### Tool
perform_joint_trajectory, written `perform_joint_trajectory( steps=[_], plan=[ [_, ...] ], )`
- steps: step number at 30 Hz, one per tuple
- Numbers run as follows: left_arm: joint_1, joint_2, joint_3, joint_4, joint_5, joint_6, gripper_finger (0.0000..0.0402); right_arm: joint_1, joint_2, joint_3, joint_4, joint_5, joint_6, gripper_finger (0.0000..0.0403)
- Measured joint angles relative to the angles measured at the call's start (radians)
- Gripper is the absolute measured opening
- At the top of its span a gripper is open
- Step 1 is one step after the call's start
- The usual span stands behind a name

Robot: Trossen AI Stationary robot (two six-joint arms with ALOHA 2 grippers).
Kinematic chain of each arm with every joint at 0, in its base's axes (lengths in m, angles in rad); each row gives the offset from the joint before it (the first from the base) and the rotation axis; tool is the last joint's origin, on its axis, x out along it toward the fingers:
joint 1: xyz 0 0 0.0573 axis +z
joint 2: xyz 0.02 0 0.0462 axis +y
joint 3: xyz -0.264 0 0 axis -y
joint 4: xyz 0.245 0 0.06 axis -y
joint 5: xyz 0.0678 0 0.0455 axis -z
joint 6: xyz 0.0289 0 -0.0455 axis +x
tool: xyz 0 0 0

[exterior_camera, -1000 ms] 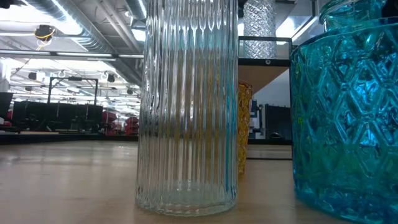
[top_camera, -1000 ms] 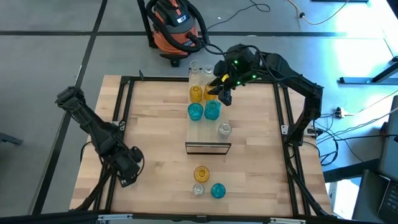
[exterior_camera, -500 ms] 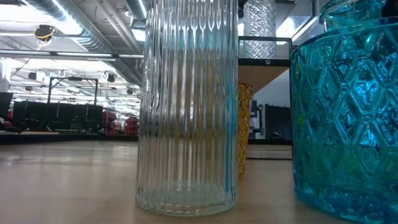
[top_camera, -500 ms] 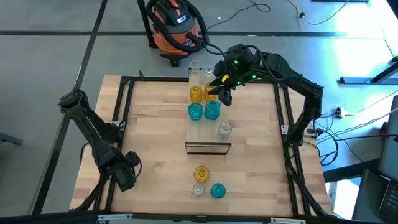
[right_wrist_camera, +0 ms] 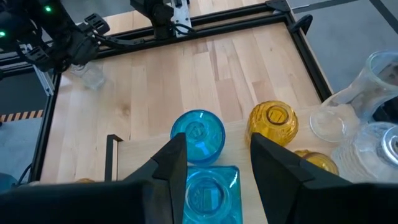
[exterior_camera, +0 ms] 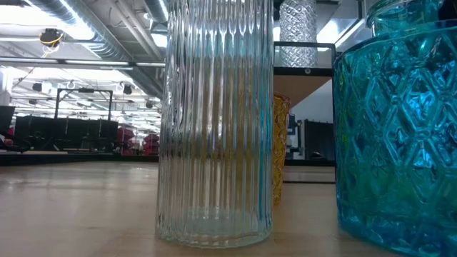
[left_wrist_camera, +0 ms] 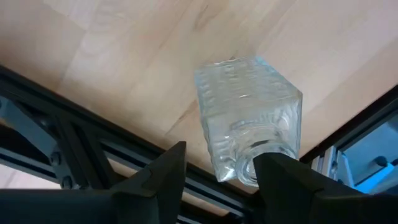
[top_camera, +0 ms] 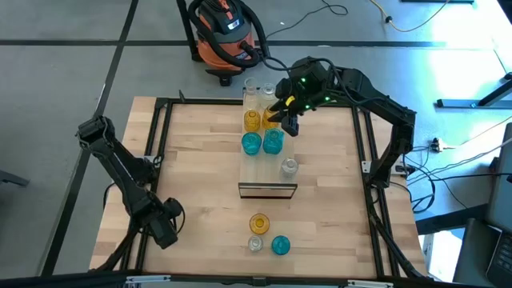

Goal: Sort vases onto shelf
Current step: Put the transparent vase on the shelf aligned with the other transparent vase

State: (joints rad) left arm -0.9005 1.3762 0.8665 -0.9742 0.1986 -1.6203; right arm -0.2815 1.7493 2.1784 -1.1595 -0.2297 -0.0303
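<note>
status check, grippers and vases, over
Left gripper part open at clear square glass vase near table's left edge. Right gripper over light-wood shelf, above amber vases. Nothing blocking.

Counter (top_camera: 192, 160) and shelf (top_camera: 268, 180) in front of me.
My shelf carries amber (top_camera: 252, 120), teal (top_camera: 251, 143) and clear vases (top_camera: 288, 166); three more vases stand on my counter near its front: amber (top_camera: 258, 222), clear (top_camera: 255, 244), teal (top_camera: 281, 245).

Clear ribbed vase (exterior_camera: 214, 128) close up on tabletop (exterior_camera: 71, 207); teal diamond-cut vase (exterior_camera: 396, 135) beside; amber vase (exterior_camera: 280, 146) behind, between them.
</note>
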Motion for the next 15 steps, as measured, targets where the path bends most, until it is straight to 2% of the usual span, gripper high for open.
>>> perform_joint_trajectory(
  steps=[3, 5, 11, 15],
  plan=[
    [0.001, 0.0, -0.005, 0.004, -0.013, 0.0, 0.0168, 0.001, 0.0, 0.0, -0.018, 0.0, 0.001, 0.0143],
    [0.0, 0.001, -0.005, 0.013, -0.02, 0.0, 0.0148, 0.001, 0.0, 0.0, -0.029, 0.0, 0.002, 0.0143],
    [0.0, -0.001, -0.006, 0.057, -0.043, 0.003, 0.0024, 0.001, 0.0, 0.0, -0.021, 0.0, 0.003, 0.0143],
    [0.016, -0.02, 0.006, 0.069, -0.129, 0.004, 0.0018, 0.001, 0.0, 0.0, -0.021, 0.0, 0.003, 0.0143]
  ],
)
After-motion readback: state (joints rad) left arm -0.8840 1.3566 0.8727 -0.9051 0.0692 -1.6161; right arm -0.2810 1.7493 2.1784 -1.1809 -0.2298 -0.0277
